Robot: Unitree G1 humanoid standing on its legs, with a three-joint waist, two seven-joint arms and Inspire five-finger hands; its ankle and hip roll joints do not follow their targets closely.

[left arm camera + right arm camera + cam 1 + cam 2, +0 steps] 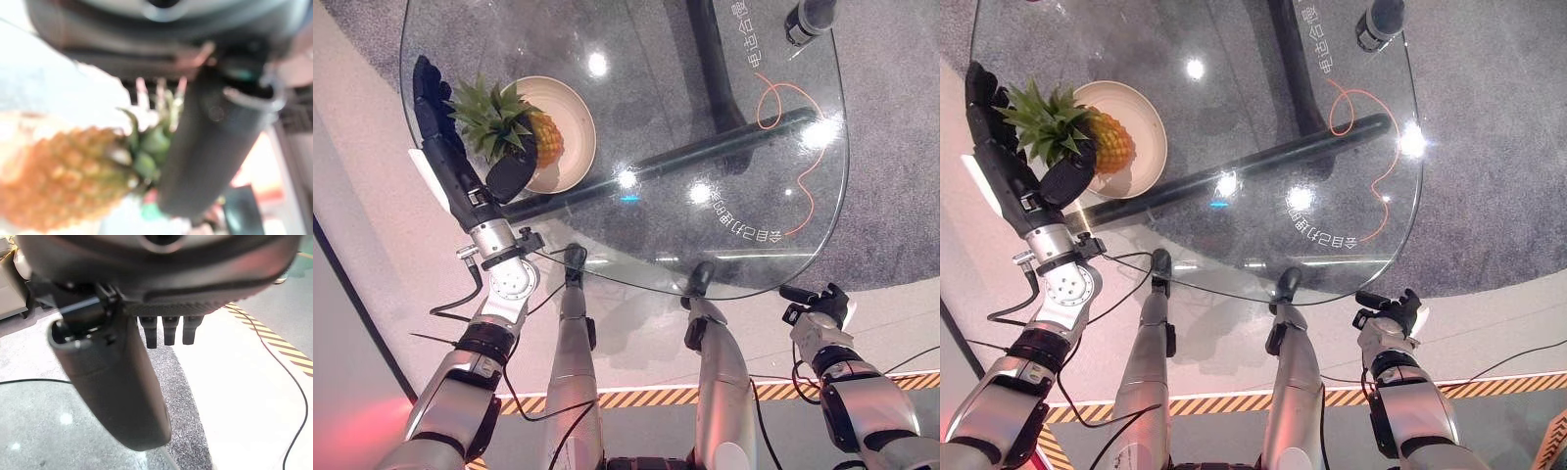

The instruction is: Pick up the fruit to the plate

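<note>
My right hand (822, 305) hangs idle off the near table edge at about 5 o'clock, fingers loosely relaxed with nothing in them; the right wrist view (166, 328) shows them straight over floor and the glass rim, so it sits out because the fruit is on the other side. My left hand (445, 147) does the work at about 10 o'clock, reaching in from the near left edge over the glass table (724, 166). It lies alongside the pineapple (514, 132), thumb (512, 174) curled under the base of the green crown and fingers extended behind the leaves, so I read it as grasping the pineapple at the crown end, probably since the leafy neck gives the thumb something to hook. In the left wrist view the thumb (210, 147) presses right at the join of fruit and crown, with the pineapple (63, 176) body sticking out past it. The pineapple is tilted on its side, orange body over the beige plate (570, 137), crown pointing out toward the table edge at 9 o'clock. I cannot tell if the body already rests on the plate or hangs just above it. My guess: placement is nearly done, and the next move is to ease the thumb off without rolling the fruit. Risk: the crown hangs over the rim, so it could tip outward. Farther out, at 1 o'clock, a dark cylindrical object (808, 20) stands by an orange cord (783, 93) under the glass, well apart from the work.
</note>
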